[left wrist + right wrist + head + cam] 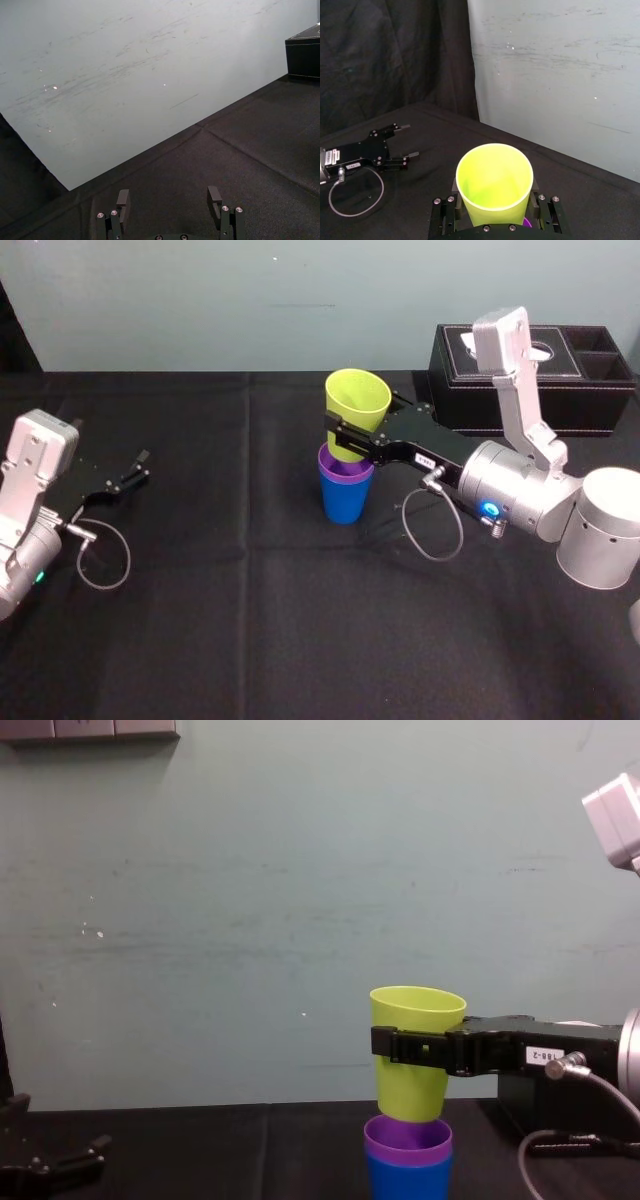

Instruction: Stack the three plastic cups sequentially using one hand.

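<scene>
I am holding the yellow-green cup point(356, 410) upright in my right gripper point(345, 435), its base just above the purple cup point(345, 472), which is sitting inside the blue cup point(346, 500) at the middle of the table point(250, 620). My left gripper point(135, 472) is resting, fingers spread, near the left edge.

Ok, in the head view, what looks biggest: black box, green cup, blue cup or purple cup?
Largest first:
1. Black box
2. Yellow-green cup, in the right gripper
3. Blue cup, partly hidden
4. Purple cup, only its rim showing
</scene>
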Robot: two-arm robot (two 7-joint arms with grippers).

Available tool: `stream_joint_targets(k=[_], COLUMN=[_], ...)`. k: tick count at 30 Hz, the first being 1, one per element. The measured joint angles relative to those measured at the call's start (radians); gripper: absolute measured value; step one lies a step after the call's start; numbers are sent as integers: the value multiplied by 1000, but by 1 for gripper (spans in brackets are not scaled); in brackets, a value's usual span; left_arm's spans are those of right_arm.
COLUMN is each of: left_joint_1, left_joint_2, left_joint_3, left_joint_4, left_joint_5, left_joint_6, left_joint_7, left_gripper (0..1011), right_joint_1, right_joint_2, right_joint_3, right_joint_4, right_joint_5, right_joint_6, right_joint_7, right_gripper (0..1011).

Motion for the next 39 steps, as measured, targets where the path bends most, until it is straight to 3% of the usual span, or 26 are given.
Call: stream_joint_targets(k=[27,39], left_joint_1=[0,0], left_joint_2=[0,0], left_joint_3=[0,0], left_joint_4=[0,0], left_joint_5=[0,0], left_joint_6=[0,0], left_joint_7=[0,0], left_gripper=[1011,1011], right_joint_1=[0,9], right_joint_2=[-4,-7], right_joint_3=[-21,-37], right_joint_4=[42,65], right_joint_5=[0,-29], right_joint_6=[-31,-47], right_joint_7=[-22,-20], right_gripper=[739,739])
